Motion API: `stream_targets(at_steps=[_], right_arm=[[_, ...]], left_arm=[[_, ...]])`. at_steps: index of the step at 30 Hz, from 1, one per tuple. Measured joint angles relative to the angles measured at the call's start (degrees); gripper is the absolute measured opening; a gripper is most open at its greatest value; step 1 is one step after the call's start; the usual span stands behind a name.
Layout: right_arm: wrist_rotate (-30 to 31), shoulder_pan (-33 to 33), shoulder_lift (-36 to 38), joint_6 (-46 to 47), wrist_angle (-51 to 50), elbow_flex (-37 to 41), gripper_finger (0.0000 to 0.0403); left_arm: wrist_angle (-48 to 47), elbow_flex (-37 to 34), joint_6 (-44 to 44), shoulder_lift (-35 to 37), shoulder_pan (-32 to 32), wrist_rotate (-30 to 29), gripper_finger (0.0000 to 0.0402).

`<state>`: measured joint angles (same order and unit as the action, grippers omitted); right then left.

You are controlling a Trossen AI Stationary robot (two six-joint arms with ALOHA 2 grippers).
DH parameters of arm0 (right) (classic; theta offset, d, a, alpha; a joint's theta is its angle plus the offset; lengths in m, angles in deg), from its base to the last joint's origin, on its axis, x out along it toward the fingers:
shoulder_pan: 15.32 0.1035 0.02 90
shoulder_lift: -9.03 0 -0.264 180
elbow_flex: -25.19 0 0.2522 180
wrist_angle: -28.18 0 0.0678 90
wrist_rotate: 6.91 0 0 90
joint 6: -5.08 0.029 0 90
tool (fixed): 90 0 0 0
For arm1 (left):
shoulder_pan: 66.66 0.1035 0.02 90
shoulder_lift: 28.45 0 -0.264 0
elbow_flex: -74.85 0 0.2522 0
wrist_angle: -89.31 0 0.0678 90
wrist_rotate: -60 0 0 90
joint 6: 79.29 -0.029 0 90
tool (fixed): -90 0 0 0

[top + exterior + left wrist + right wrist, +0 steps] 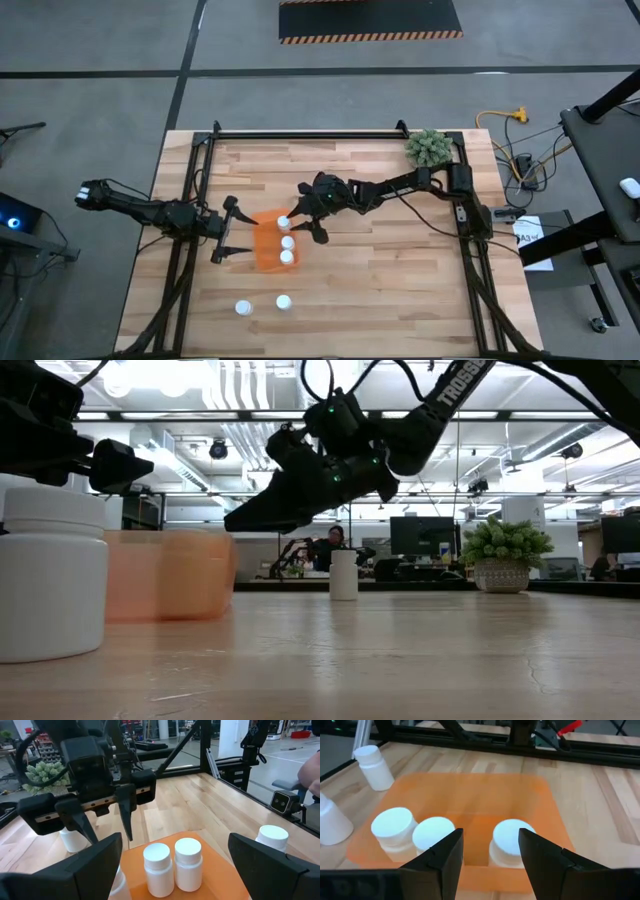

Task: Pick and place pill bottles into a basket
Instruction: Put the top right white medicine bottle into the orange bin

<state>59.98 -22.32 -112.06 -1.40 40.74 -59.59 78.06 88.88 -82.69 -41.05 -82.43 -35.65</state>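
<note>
Hovering: right gripper (pixel 318 225) hangs over the orange basket (pixel 264 252), at the basket's one o'clock corner in the high view, its fingers (pixel 445 860) apart and empty.
Key relation: a bottle inside the basket (pixel 510 840) sits just beyond the gap between those fingers in the right wrist view, so nothing loose lies in line with them; the bottles left to fetch are elsewhere.
In the basket: three white-capped bottles stand upright, (pixel 284 222), (pixel 288 241) and (pixel 287 257), lined along its three o'clock side.
Loose bottles: two stand upright on the surface (pixel 400 290) at six o'clock of the basket, (pixel 243 307) and (pixel 284 301), well apart from both grippers. The low view shows one more small bottle (pixel 343 574) far across the surface; I cannot match it to the high view.
Long axis: all bottles are upright, caps up.
Left gripper: (pixel 228 230) waits just beside the basket's nine o'clock wall, fingers (pixel 90 865) spread wide and empty, pointing at the basket.
Nearer arm: judged from above, the left gripper looks slightly closer to the two loose bottles.
In the way: the basket walls and the standing bottles lie between the right gripper and the loose pair.
Around: a green plant (pixel 428 148) sits at the far one o'clock corner, clear of the work.
</note>
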Motion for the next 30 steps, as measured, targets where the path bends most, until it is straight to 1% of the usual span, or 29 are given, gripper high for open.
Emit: stream_targets(at_steps=[3,10,13,17,22,27,30], right_arm=[[0.0,0.0,0.0,1.3,5.1,2.7,0.0180],[1.1,-0.7,1.1,5.4,22.4,12.6,0.0180],[5.0,-1.0,3.7,6.1,26.0,17.2,0.0180],[11.7,-0.9,8.3,3.4,27.7,23.6,0.0180],[18.4,-1.3,13.6,3.0,33.6,31.8,0.0180],[19.4,-3.0,15.8,4.7,40.8,38.8,0.0179],[20.1,-4.6,15.9,5.8,42.3,41.8,0.0178]], left_arm=[[0.0,0.0,0.0,0.0,0.0,0.0,0.0345],[0.0,0.0,0.0,0.0,0.0,0.0,0.0345],[0.0,0.0,0.0,0.0,0.0,0.0,0.0345],[0.0,0.0,0.0,0.0,0.0,0.0,0.0345],[0.0,0.0,0.0,0.0,0.0,0.0,0.0345],[0.0,0.0,0.0,0.0,0.0,0.0,0.0345],[-0.1,0.0,0.0,-0.1,0.0,0.0,0.0345]])
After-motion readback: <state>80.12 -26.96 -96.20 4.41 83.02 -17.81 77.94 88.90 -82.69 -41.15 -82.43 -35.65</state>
